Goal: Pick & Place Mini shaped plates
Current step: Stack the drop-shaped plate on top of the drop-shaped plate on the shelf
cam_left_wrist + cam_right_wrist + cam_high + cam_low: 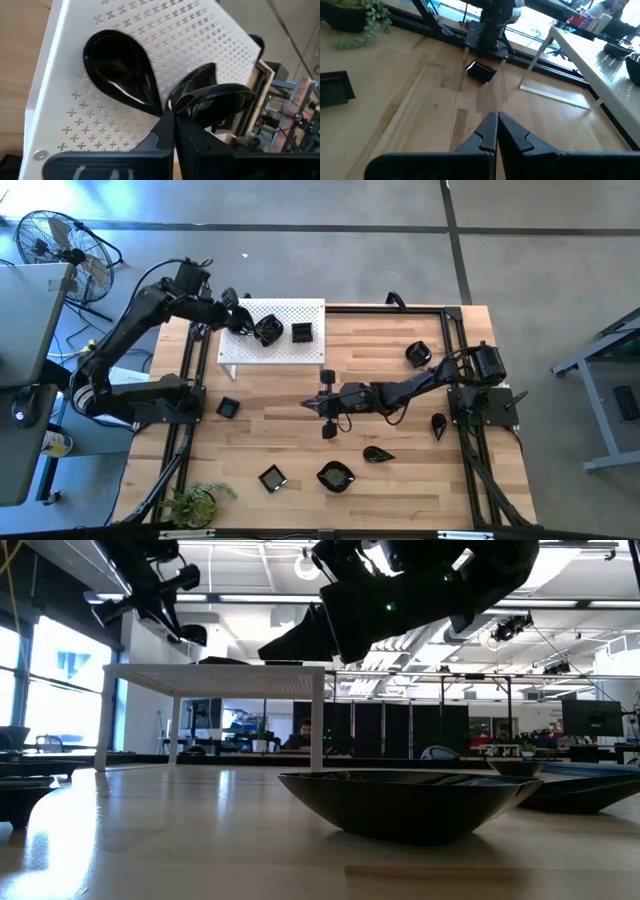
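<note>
Several glossy black mini plates lie on the wooden table, among them a square one (228, 407), a wavy one (335, 475) and a leaf one (378, 454). One wide plate (410, 802) fills the low view. On the white perforated board (240, 352) rest a square plate (301, 333) and a rounded plate (122, 70). My left gripper (243, 323) is over the board, shut on a teardrop plate (215, 95) next to the rounded one. My right gripper (496, 127) is shut and empty, above the table's middle (316, 406). My left gripper pinches the teardrop plate by its pointed end. The fingers (162, 132) come slanting down over the board. The plate shows its open face; whether its far side rests on the board I cannot tell.
More plates lie near the right arm's base (418, 355) (438, 423) and toward the near edge (272, 478). A small potted plant (195, 502) stands at the near left corner. Bare wood (420, 120) stretches below my right gripper, with a square plate (481, 71) farther off.
</note>
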### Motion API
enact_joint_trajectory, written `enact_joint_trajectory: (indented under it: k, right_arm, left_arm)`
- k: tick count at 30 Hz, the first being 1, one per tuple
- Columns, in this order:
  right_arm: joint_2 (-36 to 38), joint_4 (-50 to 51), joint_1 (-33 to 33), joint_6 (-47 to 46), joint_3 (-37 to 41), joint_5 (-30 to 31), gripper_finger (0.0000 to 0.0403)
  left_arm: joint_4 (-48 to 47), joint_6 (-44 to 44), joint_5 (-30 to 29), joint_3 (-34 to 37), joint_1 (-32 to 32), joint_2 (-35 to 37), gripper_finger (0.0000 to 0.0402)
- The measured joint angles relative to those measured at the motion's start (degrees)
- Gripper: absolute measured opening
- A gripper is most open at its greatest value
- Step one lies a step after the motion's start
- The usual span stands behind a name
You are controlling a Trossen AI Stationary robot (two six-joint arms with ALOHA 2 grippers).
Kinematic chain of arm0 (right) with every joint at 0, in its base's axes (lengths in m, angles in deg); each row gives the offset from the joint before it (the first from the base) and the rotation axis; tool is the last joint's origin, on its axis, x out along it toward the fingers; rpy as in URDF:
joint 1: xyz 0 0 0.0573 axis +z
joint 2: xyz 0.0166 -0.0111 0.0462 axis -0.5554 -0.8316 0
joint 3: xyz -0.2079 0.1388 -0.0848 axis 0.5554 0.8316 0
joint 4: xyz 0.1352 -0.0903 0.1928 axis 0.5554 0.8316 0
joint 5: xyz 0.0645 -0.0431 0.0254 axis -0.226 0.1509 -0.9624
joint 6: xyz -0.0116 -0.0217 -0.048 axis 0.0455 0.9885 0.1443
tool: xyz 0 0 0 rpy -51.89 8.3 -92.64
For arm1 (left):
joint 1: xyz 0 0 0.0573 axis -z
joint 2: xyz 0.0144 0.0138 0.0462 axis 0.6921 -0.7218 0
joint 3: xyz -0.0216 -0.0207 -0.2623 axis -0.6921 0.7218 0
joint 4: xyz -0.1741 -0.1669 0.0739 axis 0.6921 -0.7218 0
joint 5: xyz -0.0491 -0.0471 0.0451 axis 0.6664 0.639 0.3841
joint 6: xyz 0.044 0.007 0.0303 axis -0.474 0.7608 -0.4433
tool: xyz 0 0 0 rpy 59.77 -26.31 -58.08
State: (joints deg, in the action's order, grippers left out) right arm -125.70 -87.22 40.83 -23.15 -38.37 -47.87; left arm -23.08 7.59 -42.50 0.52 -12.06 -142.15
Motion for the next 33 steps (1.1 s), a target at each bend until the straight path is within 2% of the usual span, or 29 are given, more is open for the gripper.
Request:
enact_joint_trajectory:
  k: [8, 14, 27, 33]
  right_arm:
    - [0.00, -0.61, 0.00, 0.14, -0.01, 0.00, 0.0001]
    - [0.00, -0.57, 0.00, 0.16, -0.01, -0.29, 0.0001]
    - [0.00, -0.57, 0.00, 0.16, -0.02, -1.67, 0.0001]
    - [0.00, -0.57, 0.04, 0.05, -0.02, -1.75, 0.0001]
  left_arm:
    - [-0.57, 0.27, -2.38, 0.72, 0.00, -0.04, 0.0000]
    - [-4.33, 0.06, -4.25, 0.74, 0.00, -0.02, 0.0000]
    - [-3.14, 0.14, -6.51, 0.74, -0.17, -0.07, 0.0000]
    - [-0.47, -1.78, -3.87, 0.75, -5.58, -0.07, 0.0000]
